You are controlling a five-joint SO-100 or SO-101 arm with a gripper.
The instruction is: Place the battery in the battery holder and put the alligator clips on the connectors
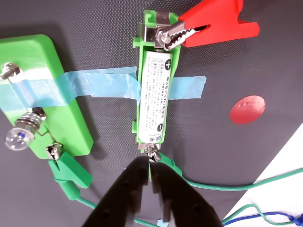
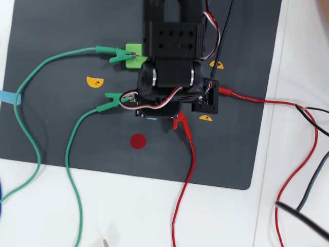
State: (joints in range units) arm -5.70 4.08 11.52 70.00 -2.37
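Under the wrist camera, the battery (image 1: 156, 96) lies seated in the battery holder (image 1: 138, 85), a red clip (image 1: 208, 26) biting its top tab. The tool (image 1: 151, 177) grasps a green clip (image 1: 169, 166) whose teeth touch the bottom tab (image 1: 150, 151). Letting go while the bite is shallow could let the wire's pull twist the clip off.

From overhead, the arm hides the holder; the green wire (image 2: 77, 139) curves away across the table (image 2: 51, 216) and may tug sideways.
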